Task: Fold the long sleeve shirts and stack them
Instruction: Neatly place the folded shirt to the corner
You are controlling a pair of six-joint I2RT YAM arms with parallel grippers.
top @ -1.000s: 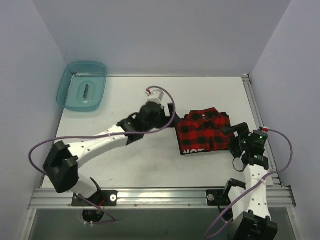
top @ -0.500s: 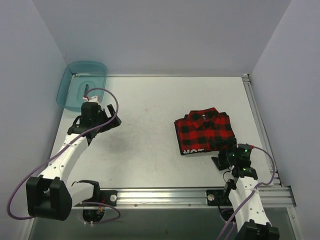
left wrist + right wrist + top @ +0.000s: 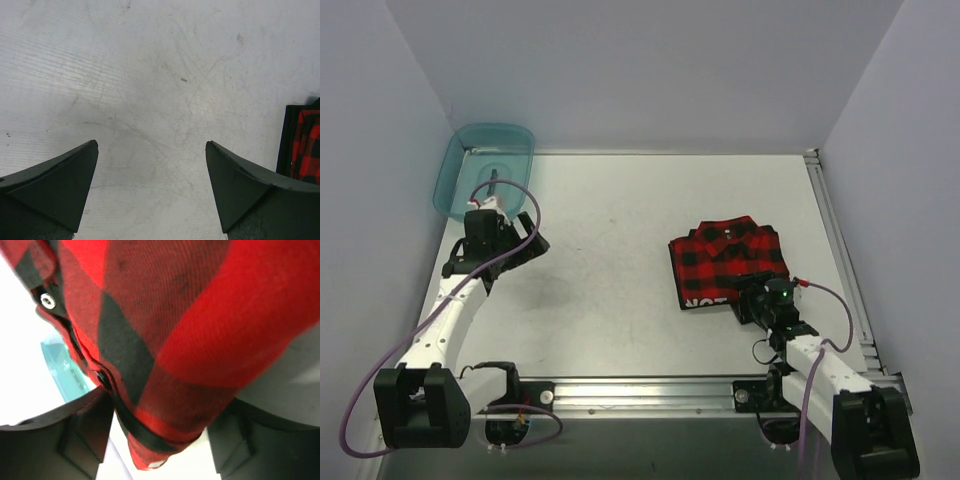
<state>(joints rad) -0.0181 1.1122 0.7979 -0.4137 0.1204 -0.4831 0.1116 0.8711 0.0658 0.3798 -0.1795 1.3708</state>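
Observation:
The red-and-black plaid shirt lies folded right of the table's middle, with white letters at its near hem. A strip of plain black fabric shows along its left edge, beneath it. My right gripper is at the shirt's near edge. In the right wrist view the plaid fabric fills the gap of the right gripper and touches both fingers. My left gripper hovers far to the left, near the bin. In the left wrist view the left gripper is open over bare table, nothing between its fingers.
A translucent teal bin sits at the back left corner with a small dark item inside. A metal rail runs along the table's right edge, and another along the near edge by the arm bases.
My left arm swung from beside the shirt to the left, near the bin. My right gripper dropped to the shirt's near edge and its jaws narrowed onto the fabric.

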